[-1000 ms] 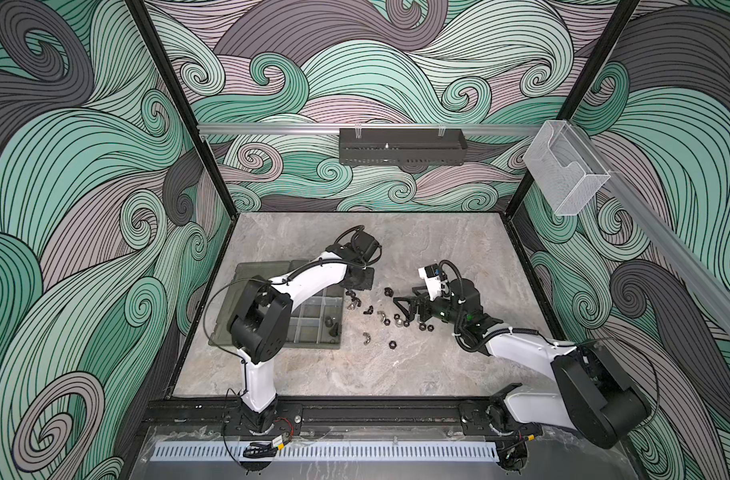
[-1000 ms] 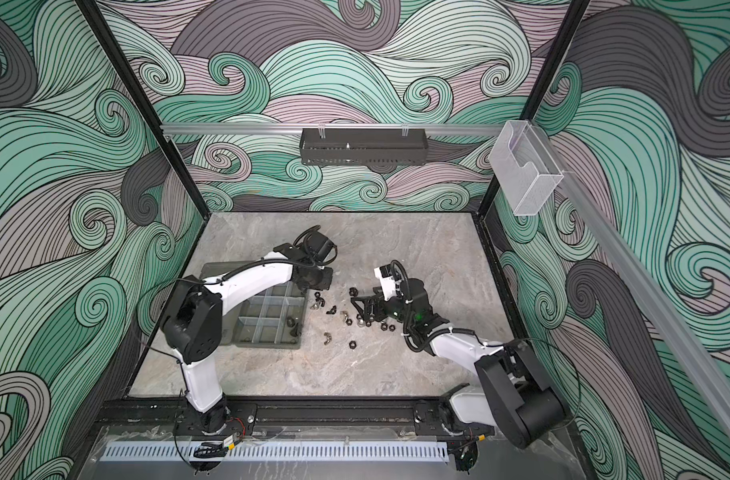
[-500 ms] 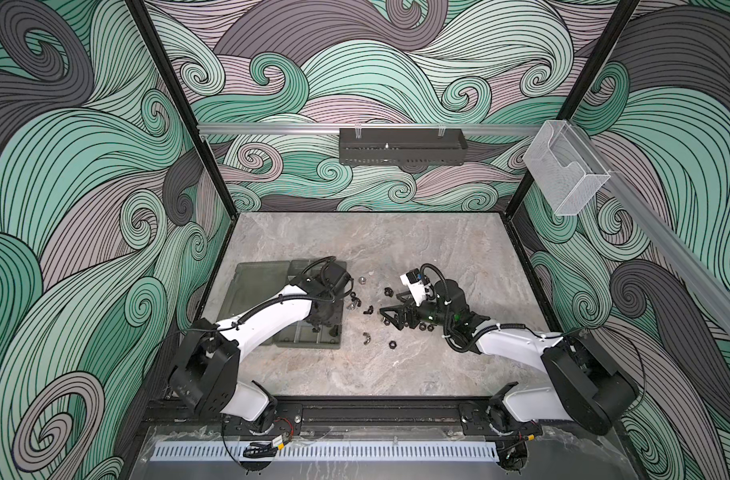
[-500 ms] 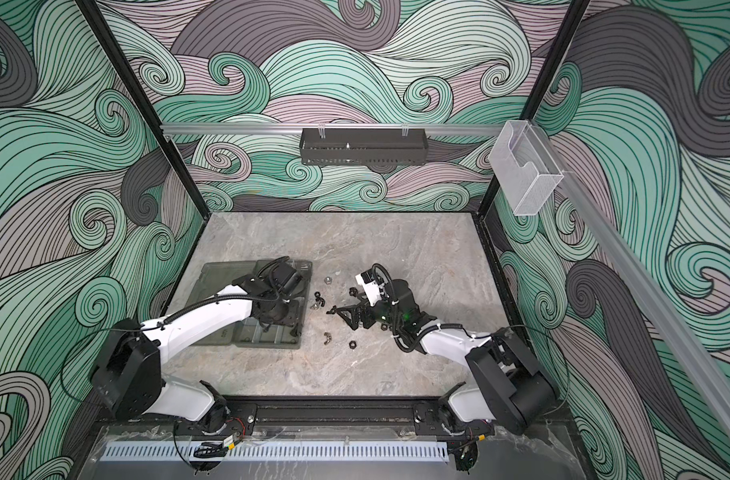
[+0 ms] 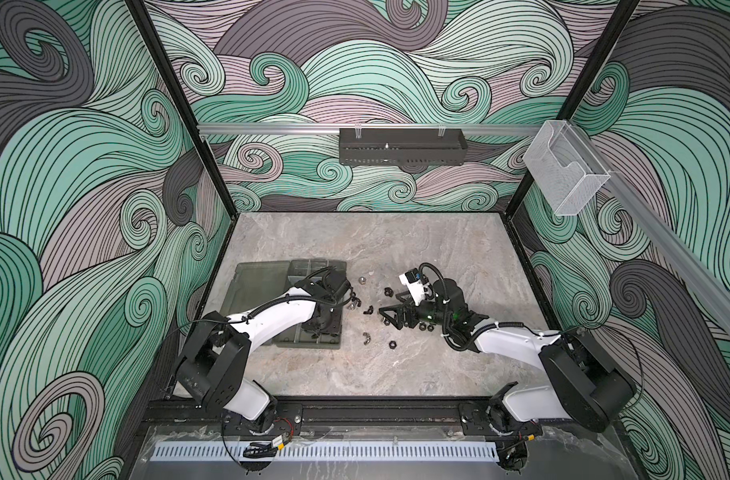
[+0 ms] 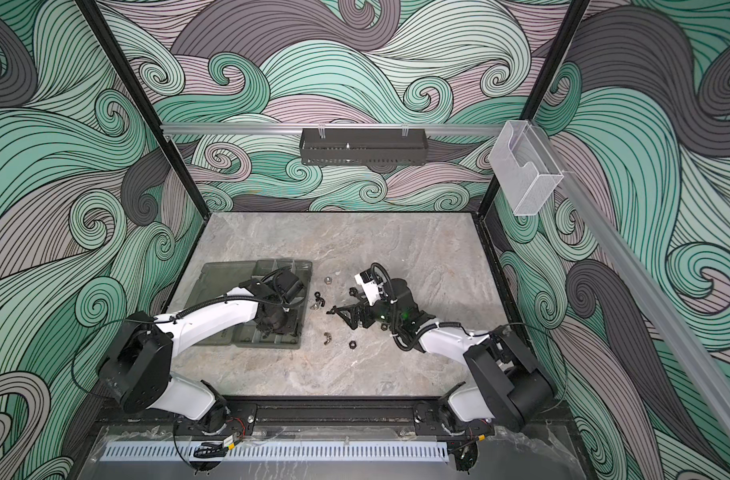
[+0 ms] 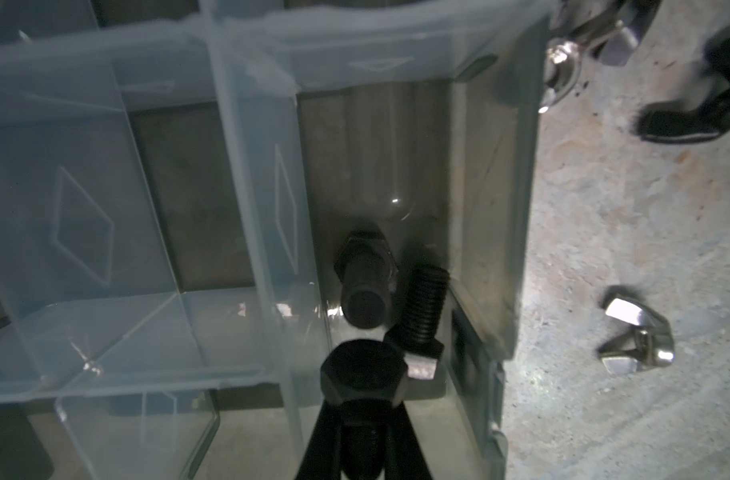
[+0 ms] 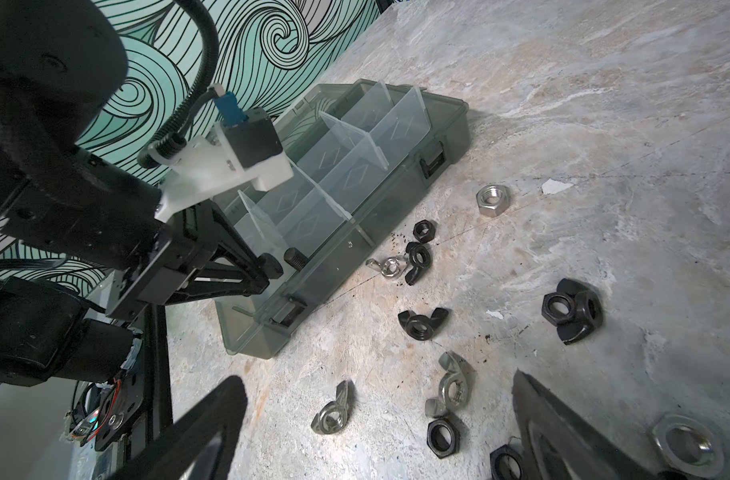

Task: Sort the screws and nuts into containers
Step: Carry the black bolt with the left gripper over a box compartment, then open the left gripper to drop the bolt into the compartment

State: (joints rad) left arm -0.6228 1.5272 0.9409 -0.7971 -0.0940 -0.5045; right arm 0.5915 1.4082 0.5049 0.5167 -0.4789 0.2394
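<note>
A black hex-head screw [image 7: 363,376] sits pinched in the left claw [image 7: 364,409], which is closed narrowly on it. It hangs over the end compartment [image 7: 375,145] of the organizer box [image 5: 296,338], beside the outer wall. Two screws [image 7: 365,274] [image 7: 422,305] already lie on that compartment's floor, touching or nearly so.

The main risk is in the release. Dropped from here, the screw could strike those two and skip over the low outer wall onto the worktop [image 5: 355,374], or clip the clear divider [image 7: 246,208] and fall into the bare neighbouring compartment. A lower claw could snag that divider and shove the light box.

Just outside the wall lie loose nuts — a silver wing nut [image 7: 637,340] and a black one [image 8: 421,324] among them. The right claw [image 8: 375,380] hovers low over them with its jaws wide apart, holding nothing, and a careless descent would likely scatter them or pinch two at once.
</note>
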